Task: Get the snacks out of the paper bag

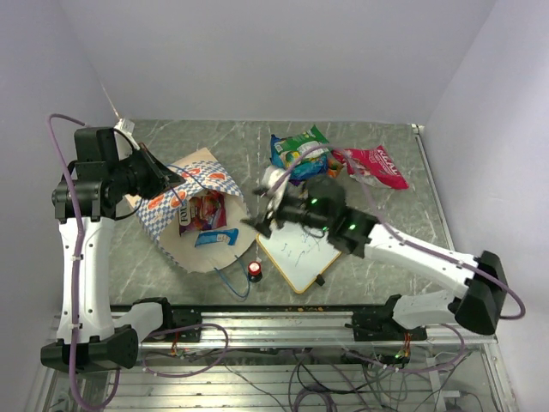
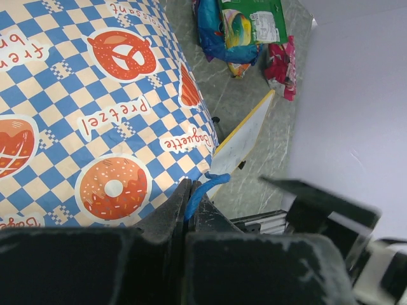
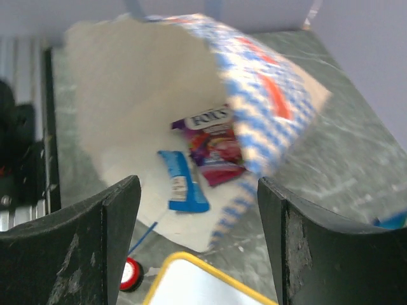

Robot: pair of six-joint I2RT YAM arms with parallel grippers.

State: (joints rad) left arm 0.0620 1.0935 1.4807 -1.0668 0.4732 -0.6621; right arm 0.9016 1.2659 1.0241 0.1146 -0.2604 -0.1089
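Note:
The paper bag (image 1: 184, 206) lies on its side left of centre, mouth toward the right; its checkered side fills the left wrist view (image 2: 95, 114). Inside it lie a purple-pink packet (image 1: 203, 211) and a blue packet (image 1: 216, 238), both also in the right wrist view (image 3: 213, 143) (image 3: 183, 184). My left gripper (image 1: 176, 178) is shut on the bag's blue cord handle (image 2: 202, 189), holding the upper edge up. My right gripper (image 1: 262, 215) is open and empty just outside the bag's mouth. A green-blue packet (image 1: 300, 154) and a red-pink packet (image 1: 375, 166) lie on the table at the back.
A wood-framed whiteboard (image 1: 300, 251) lies under the right arm. A small red-topped black knob (image 1: 255, 271) sits by the bag's mouth near the front edge, next to a loose blue cord (image 1: 233, 283). Walls close in at the back and sides.

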